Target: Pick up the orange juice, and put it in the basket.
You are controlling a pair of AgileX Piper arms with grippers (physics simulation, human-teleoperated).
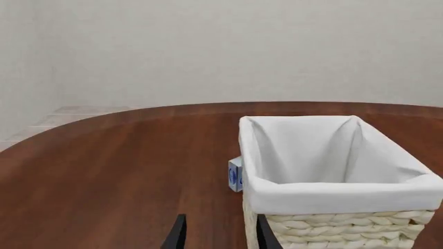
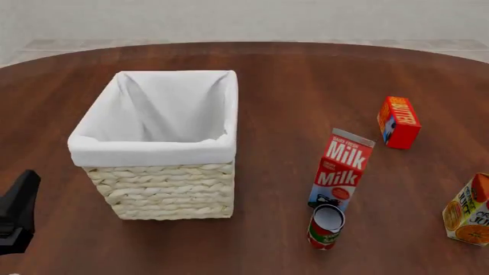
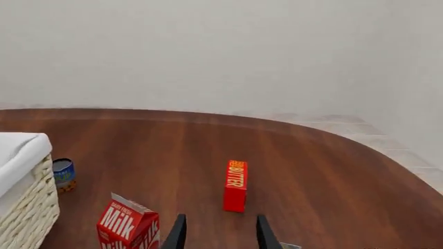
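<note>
The orange juice (image 2: 468, 209), a small yellow-green carton with orange pictures, stands at the right edge of the front view, partly cut off. The basket (image 2: 164, 146), cream wicker with white lining, sits left of centre and holds nothing. In the left wrist view my left gripper (image 1: 220, 237) is open, its fingers just short of the basket's (image 1: 332, 199) near corner. My right gripper (image 3: 219, 236) is open over bare table, with the butter box ahead of it. The juice carton does not clearly show in the right wrist view.
A tall Milk carton (image 2: 340, 169) stands right of the basket, with a red-green can (image 2: 326, 227) standing at its foot. The red butter box (image 2: 399, 122) stands farther back on the right. A small blue can (image 3: 64, 175) sits behind the basket. A dark part of the left arm (image 2: 17, 220) shows at the lower left.
</note>
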